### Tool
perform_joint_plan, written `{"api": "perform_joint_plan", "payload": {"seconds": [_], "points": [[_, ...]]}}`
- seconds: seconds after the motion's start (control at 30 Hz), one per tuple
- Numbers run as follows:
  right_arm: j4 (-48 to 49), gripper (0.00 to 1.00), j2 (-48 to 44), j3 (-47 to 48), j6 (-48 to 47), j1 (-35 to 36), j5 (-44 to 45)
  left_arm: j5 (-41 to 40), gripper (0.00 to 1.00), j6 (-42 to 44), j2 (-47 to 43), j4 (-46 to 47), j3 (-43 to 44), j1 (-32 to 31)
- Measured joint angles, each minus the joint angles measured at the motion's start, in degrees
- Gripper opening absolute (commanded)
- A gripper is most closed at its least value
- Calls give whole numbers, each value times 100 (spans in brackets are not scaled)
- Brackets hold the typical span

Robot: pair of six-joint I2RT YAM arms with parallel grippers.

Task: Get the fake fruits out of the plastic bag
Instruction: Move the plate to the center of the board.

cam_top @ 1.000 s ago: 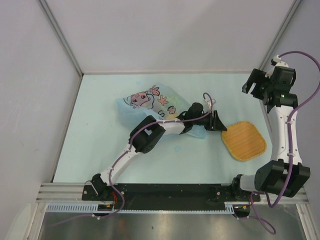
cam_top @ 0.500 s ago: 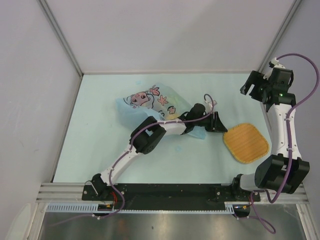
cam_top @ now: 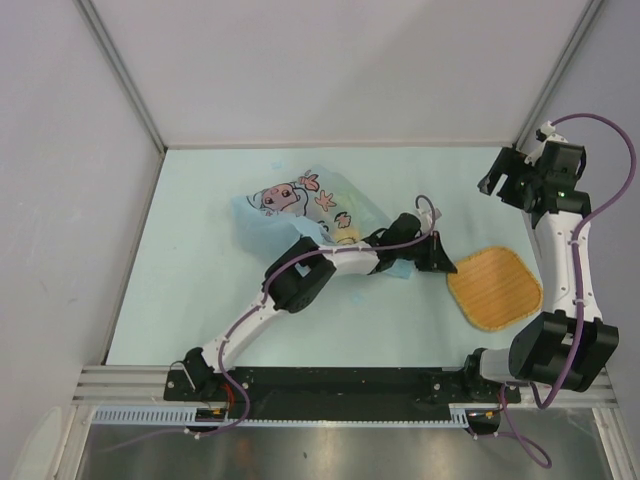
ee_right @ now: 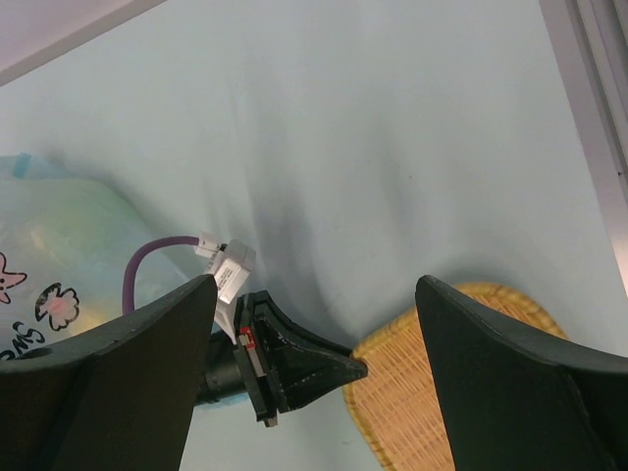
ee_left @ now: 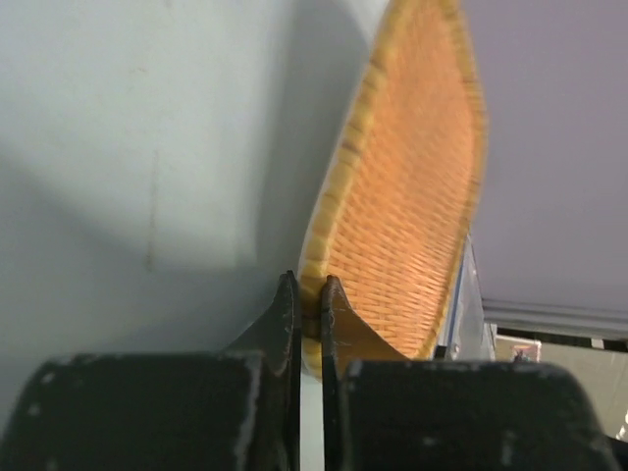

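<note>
The plastic bag (cam_top: 300, 205) lies crumpled at the table's middle, light blue with a cartoon print, and also shows in the right wrist view (ee_right: 49, 265). The fake fruits are hidden inside it; only a faint yellow patch (cam_top: 347, 235) shows through. My left gripper (cam_top: 452, 267) has reached right past the bag and is shut on the near rim of the orange woven tray (ee_left: 412, 196), the rim pinched between its fingertips (ee_left: 309, 294). My right gripper (cam_top: 500, 175) hangs high at the back right, open, holding nothing (ee_right: 314, 285).
The orange woven tray (cam_top: 495, 288) lies flat at the right, between the two arms. The left arm's forearm crosses over the bag's lower right corner. Grey walls close the table at the back and both sides.
The left gripper, already at the tray's rim, shut on it. The tray shifted slightly right. The right arm drifted a little.
</note>
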Motion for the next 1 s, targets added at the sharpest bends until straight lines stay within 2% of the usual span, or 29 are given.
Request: {"api": "perform_joint_plan", "payload": {"seconds": [0.1, 0.27, 0.4, 0.57, 0.8, 0.83, 0.87, 0.97, 1.0], "points": [[2, 87, -81, -11, 22, -9, -26, 105, 0, 85, -157, -9, -236, -9], [59, 86, -151, -13, 149, -15, -114, 647, 0, 822, -1117, -452, -1545, 212], [129, 86, -151, -24, 247, -17, -210, 1196, 0, 2273, -1781, -1958, -1915, 686], [210, 86, -120, -31, 297, -2, -313, 1322, 0, 4426, -2468, -4151, -2022, 1346], [411, 85, 166, -31, 426, 264, -461, 960, 0, 5914, -3080, -5672, -2275, 1574], [417, 85, 201, -31, 442, 321, -485, 901, 4, 6019, -3101, -5794, -2275, 1580], [422, 85, 232, -31, 446, 369, -518, 863, 20, 6102, -3121, -5864, -2304, 1580], [470, 84, 330, -31, 444, 592, -560, 686, 46, 6293, -3220, -5919, -2566, 1609], [496, 85, 372, -31, 444, 684, -568, 496, 49, 6439, -3281, -5890, -2756, 1613]]}}
